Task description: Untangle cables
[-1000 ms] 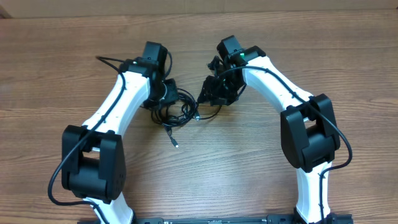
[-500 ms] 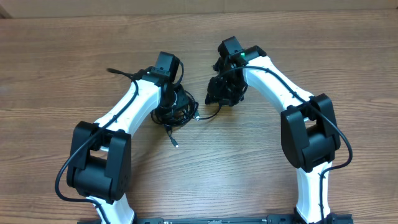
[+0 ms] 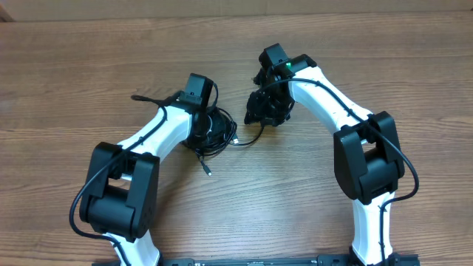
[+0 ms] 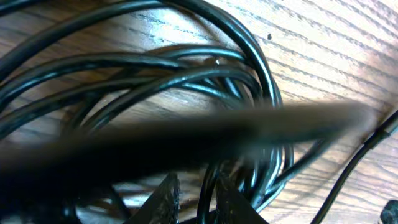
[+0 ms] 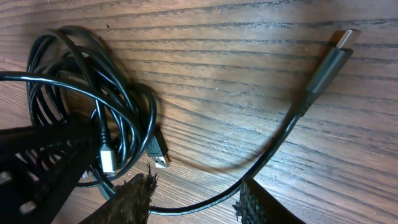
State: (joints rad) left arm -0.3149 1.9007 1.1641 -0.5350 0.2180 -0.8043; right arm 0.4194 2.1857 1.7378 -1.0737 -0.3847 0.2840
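Closing on the coiled cables (image 3: 218,134), left gripper (image 4: 198,194) is nearly closed; right gripper (image 5: 194,200) open, empty; loose plug end (image 3: 208,171) points robotward.

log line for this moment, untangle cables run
left pincer: closing on cables | right pincer: open, loose cord across its gap | tangle: not yet undone

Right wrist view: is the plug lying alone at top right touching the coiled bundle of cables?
Apart. That view shows bare table between the lone plug and the coiled bundle.
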